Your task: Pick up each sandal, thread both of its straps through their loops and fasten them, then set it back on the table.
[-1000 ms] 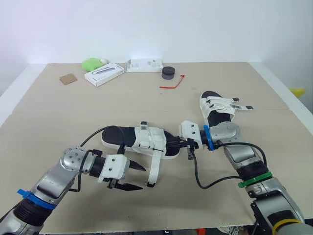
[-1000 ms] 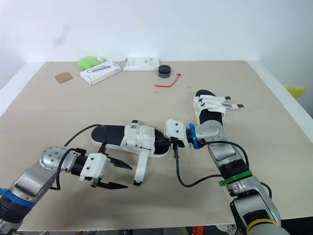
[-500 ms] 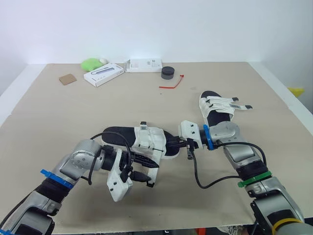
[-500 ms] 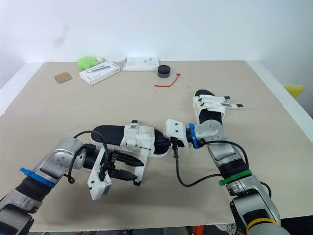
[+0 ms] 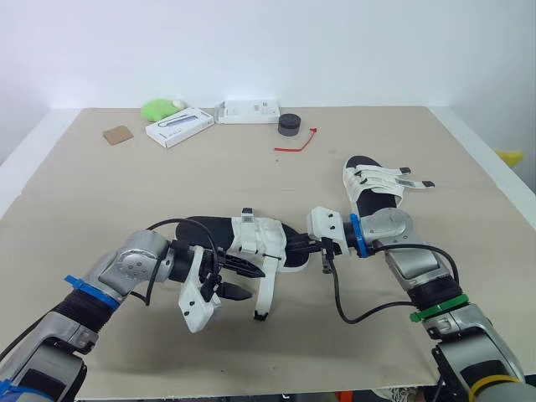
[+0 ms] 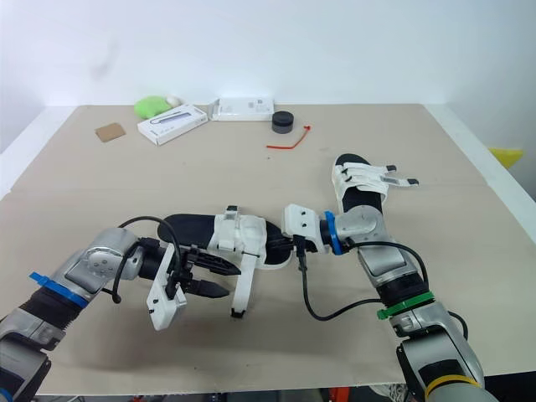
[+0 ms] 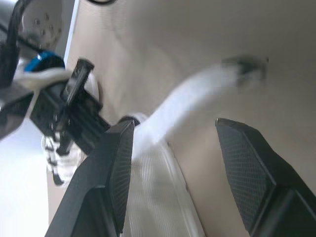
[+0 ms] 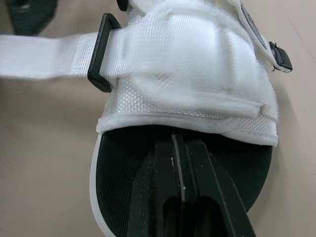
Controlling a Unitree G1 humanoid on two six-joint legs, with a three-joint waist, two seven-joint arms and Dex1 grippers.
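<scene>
One black-soled sandal with white straps (image 5: 243,239) lies on the table's middle. My right gripper (image 5: 303,245) is shut on its toe end, the fingers (image 8: 180,163) resting on top of the insole. A loose white strap (image 5: 266,289) sticks out from the sandal's buckle side. My left gripper (image 5: 240,280) is open, its tips right beside that strap. In the left wrist view the blurred strap (image 7: 192,96) runs ahead of the gap between the fingers (image 7: 118,163). The second sandal (image 5: 373,186) lies on the table at the right, with its straps sticking out sideways.
Along the far edge of the table are a green object (image 5: 157,109), two white boxes (image 5: 177,126) (image 5: 247,110), a black round lid (image 5: 289,124), a red tie (image 5: 295,144) and a brown card piece (image 5: 117,134). The table's front edge (image 5: 251,394) is close behind my arms.
My left gripper has turned at the wrist and moved up and right, from the bare table to the loose strap. The right gripper and the sandal have stayed where they were.
</scene>
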